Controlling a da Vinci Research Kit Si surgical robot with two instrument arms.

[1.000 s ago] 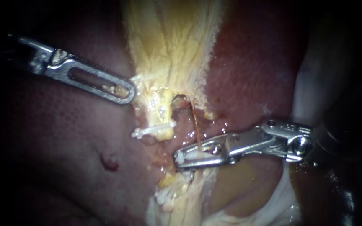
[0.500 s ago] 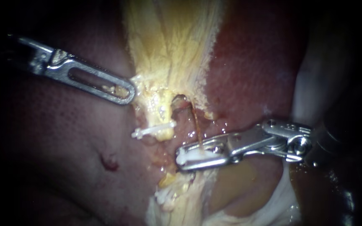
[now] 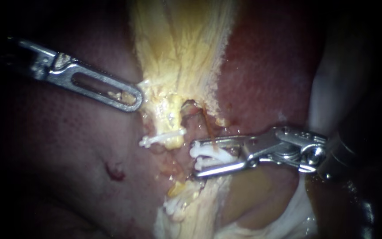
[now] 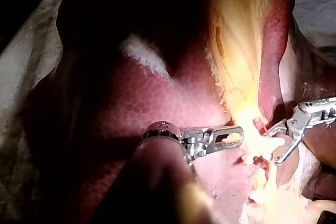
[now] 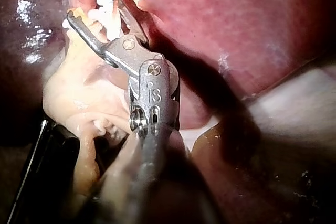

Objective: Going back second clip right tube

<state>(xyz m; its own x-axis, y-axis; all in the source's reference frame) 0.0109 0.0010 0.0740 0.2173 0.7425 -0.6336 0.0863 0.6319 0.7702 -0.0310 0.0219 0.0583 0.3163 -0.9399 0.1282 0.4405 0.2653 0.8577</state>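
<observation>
My right instrument comes in from the right, and its jaws stand open around a white clip. The thin reddish right tube runs down into that clip. In the right wrist view the same jaws gape with the clip between them. My left instrument has its slotted jaws shut on the edge of the yellow tissue, and it holds the same edge in the left wrist view. The right instrument shows there too, beside it.
Another white clip crosses the thicker yellow tube left of the right instrument, and a further clip sits lower down. Dark red liver lies on both sides, with a small red spot on its left lobe.
The right instrument's jaws, pressed together on the clip before, have opened. The clip stays on the thin tube. The left instrument has held still.
</observation>
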